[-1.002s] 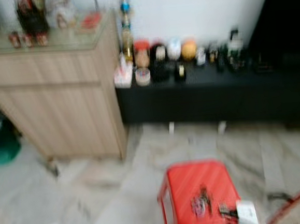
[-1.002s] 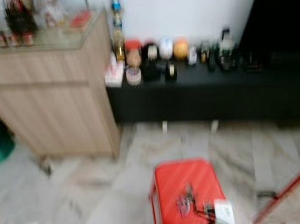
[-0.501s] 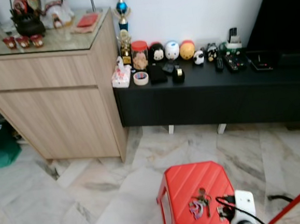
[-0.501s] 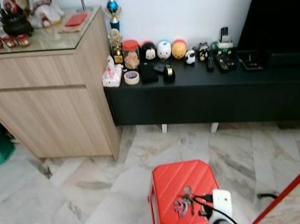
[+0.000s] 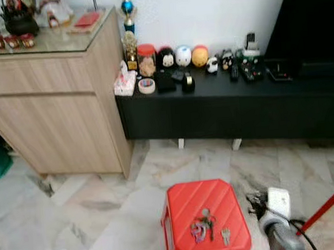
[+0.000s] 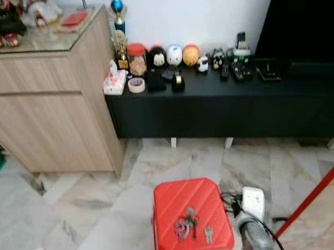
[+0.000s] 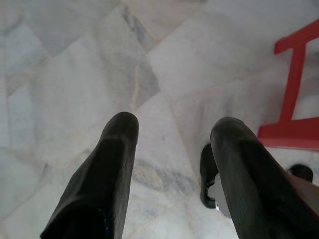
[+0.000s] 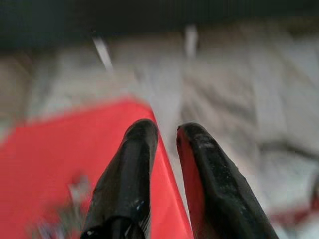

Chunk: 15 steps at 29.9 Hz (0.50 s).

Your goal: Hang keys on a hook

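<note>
keys on red stool, not yet picked up; right arm nearer

right gripper (image 8: 164, 132): fingers (image 8: 130, 169) nearly together, a narrow gap between the tips, nothing held. it hangs over the far right edge of the red plastic stool (image 5: 188, 207), pointing toward the far wall. the right arm (image 5: 279, 232) sits just beside the stool on its right side.

left gripper (image 7: 172, 134): fingers (image 7: 109, 169) spread well apart, empty, aimed down at bare floor, with a red stool leg (image 7: 294, 89) off to one side. well apart from the keys.

keys (image 5: 205, 226): a small bunch lying flat on the stool top, toward its near edge, two keys a little to the right of the main cluster. long axis of the bunch runs roughly near to far. from the right fingers the keys lie nearer the robot and to the left. judgement: the right arm is the one to use; it needs to draw back and inward, then open.

surface: ribbed red top, raised above a grey-veined marble floor (image 5: 103, 194).

room, farther out: low black tv bench (image 5: 229, 105) with small figurines (image 5: 183, 55), light wood cabinet (image 5: 55, 105) on the left, white wall. no hook can be made out.
</note>
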Tool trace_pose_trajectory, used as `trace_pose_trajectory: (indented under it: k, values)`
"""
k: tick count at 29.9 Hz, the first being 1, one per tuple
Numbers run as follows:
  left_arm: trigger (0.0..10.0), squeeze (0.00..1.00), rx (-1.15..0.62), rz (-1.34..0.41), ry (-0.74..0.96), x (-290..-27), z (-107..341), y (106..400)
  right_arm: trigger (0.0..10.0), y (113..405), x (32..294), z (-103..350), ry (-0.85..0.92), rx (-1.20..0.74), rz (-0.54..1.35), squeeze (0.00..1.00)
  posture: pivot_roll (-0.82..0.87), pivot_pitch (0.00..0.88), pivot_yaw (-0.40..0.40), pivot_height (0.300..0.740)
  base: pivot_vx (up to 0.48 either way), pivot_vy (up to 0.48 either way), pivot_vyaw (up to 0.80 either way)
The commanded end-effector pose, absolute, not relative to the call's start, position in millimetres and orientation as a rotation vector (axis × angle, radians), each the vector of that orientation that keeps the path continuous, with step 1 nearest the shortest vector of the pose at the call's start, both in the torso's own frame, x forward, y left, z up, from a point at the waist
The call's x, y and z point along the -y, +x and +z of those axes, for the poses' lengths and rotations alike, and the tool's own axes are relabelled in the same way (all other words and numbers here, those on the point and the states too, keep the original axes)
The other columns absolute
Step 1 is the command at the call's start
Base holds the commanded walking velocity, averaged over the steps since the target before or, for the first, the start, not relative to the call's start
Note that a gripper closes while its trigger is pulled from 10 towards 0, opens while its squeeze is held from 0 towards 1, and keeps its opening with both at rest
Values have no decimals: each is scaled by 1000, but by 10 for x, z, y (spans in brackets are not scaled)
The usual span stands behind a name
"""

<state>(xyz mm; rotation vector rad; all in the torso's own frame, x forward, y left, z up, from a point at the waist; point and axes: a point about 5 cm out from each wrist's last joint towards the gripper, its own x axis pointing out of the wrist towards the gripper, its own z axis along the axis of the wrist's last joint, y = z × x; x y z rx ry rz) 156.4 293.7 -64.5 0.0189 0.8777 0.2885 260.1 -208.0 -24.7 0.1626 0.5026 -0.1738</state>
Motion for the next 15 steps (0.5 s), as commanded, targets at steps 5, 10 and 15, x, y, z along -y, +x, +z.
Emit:
trace_pose_trajectory:
  k: [5, 10, 15]
  values:
    - [10000, 0, -872, 312, 42, -2992, -631, 1536, 10000, 2745, 2001, -88, 198, -373, -174, 0, 15, 0, -6, 740, 0, 0, 0]
    - [10000, 0, -878, 312, 43, -2932, -662, 1529, 10000, 2884, 1913, 124, 109, -229, -115, 0, 12, 0, -7, 740, 0, 0, 0]
    - [10000, 0, -882, 304, 41, -2834, -695, 1547, 10000, 2883, 1879, 189, 34, -168, -75, 0, 10, 0, -8, 740, 0, 0, 0]
